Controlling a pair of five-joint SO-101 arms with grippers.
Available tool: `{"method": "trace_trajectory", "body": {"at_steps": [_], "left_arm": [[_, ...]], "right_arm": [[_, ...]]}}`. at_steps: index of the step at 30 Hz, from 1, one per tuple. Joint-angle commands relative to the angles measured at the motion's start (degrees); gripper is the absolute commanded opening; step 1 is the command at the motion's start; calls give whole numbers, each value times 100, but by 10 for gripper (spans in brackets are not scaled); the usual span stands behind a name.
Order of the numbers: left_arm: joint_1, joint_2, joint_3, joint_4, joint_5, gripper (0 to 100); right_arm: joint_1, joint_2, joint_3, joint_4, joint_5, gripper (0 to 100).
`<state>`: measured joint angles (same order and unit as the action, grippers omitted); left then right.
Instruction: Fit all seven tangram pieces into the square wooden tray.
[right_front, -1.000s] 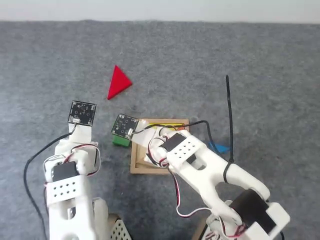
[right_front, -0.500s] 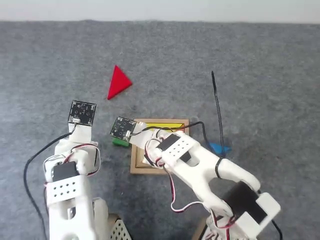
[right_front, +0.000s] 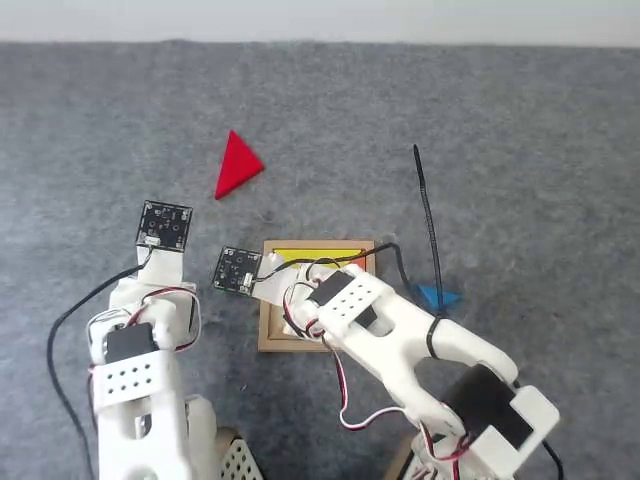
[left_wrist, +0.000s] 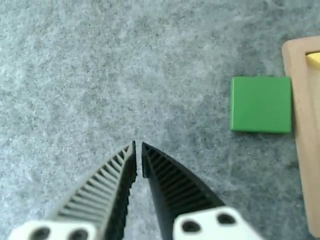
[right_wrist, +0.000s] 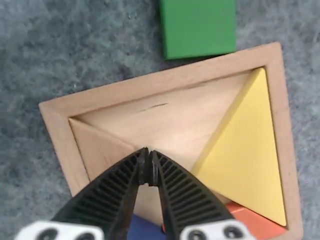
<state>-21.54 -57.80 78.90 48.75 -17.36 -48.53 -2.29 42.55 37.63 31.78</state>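
- The square wooden tray (right_wrist: 155, 82) lies near the middle of the table (right_front: 520, 120), toward its near edge, and it is only partly filled.
- Inside the tray lies a big yellow triangle (right_wrist: 245, 160) against one side of the rim. An orange piece (right_wrist: 250, 222) touches it at one corner of the tray, and a dark blue piece (right_wrist: 144, 230) shows behind the right jaws.
- A large part of the tray floor is bare wood. One wood-coloured triangular area in it may be a piece or only the floor; I cannot tell which.
- So three pieces are placed for sure, as I judge it.
- The green square piece (left_wrist: 260, 104) lies flat on the table just beside the outer rim of the tray, on its left side, not inside.
- The red triangle (right_front: 238, 166) lies well apart from the tray, toward the far edge of the table and left of its middle.
- A light blue piece (right_front: 437, 296) lies on the table near the right side of the tray.
- At least these three pieces remain to be put in, so I judge the task about half done.
- The right jaws are clenched and carry nothing; they are down in the middle of the tray.
- The left jaws are closed almost fully and carry nothing; they are over bare table, near the green square.
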Motion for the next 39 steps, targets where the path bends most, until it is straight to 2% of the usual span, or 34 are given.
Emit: {"method": "trace_trajectory", "body": {"at_steps": [1,4,7,13,18,22,25,34,39], "left_arm": [[-44,-132,-31,-105,-53,22],[-44,-132,-31,-105,-53,22],[-44,-132,-31,-105,-53,22],[-44,-132,22,-114,-62,22],[-35,-132,40,-123,-70,23],[-35,-132,48,-211,-70,23],[-35,-132,57,-211,-229,23],[-44,-132,57,-211,-246,23],[-44,-132,57,-211,-246,23]], "right_arm": [[-101,-549,-211,338,44,8],[-92,-1042,-185,716,35,8],[224,-1560,-185,1015,26,8],[1771,-2633,-220,1842,-589,9],[2870,-3090,-193,2967,-457,14],[3380,-2941,-176,3187,-220,127],[3538,-2633,-176,3160,26,191],[3538,-892,-202,2809,932,198],[3574,-725,-211,2738,1336,198]]}}
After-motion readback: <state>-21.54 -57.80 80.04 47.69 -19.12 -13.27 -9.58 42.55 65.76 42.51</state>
